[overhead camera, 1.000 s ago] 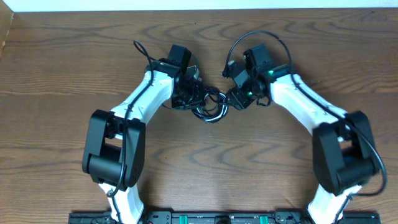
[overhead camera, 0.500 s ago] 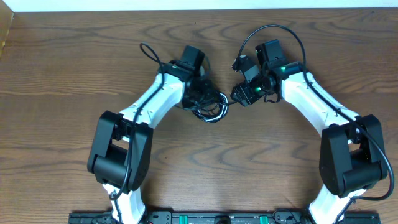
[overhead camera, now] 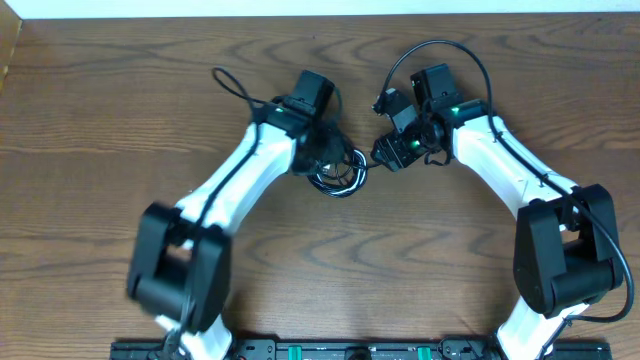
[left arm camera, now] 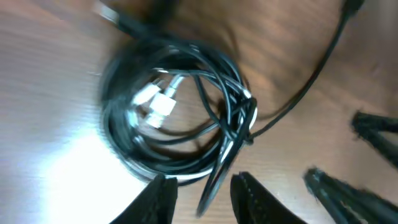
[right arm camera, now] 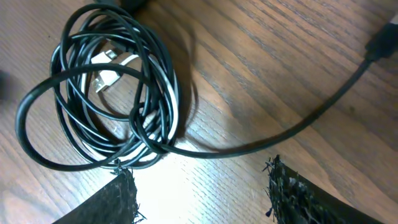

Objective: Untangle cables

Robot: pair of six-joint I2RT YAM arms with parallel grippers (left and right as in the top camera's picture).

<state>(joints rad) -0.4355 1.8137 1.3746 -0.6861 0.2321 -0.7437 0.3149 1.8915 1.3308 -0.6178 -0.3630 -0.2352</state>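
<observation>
The cables (overhead camera: 338, 176) lie in a coiled bundle on the wooden table between the two arms. In the left wrist view the black coils (left arm camera: 180, 106) ring the white cable's plugs (left arm camera: 160, 107). My left gripper (left arm camera: 205, 200) hovers at the bundle's near edge with its jaws apart, and one black strand (left arm camera: 214, 180) runs loosely through the gap. In the right wrist view the bundle (right arm camera: 106, 93) sits to the upper left of my right gripper (right arm camera: 208, 196), which is wide open over bare wood. One black strand (right arm camera: 280, 134) trails away to a plug end (right arm camera: 379, 43).
The right gripper's fingers (left arm camera: 373, 130) show at the right edge of the left wrist view, close to the bundle. Thick black arm wires loop above both wrists (overhead camera: 228, 82) (overhead camera: 435, 45). The table's far edge (overhead camera: 320, 14) runs along the top.
My left gripper's jaws have parted from their closed hold on the bundle, and the left arm is shifting. The right gripper drew back up and right from the bundle, then stayed put.
</observation>
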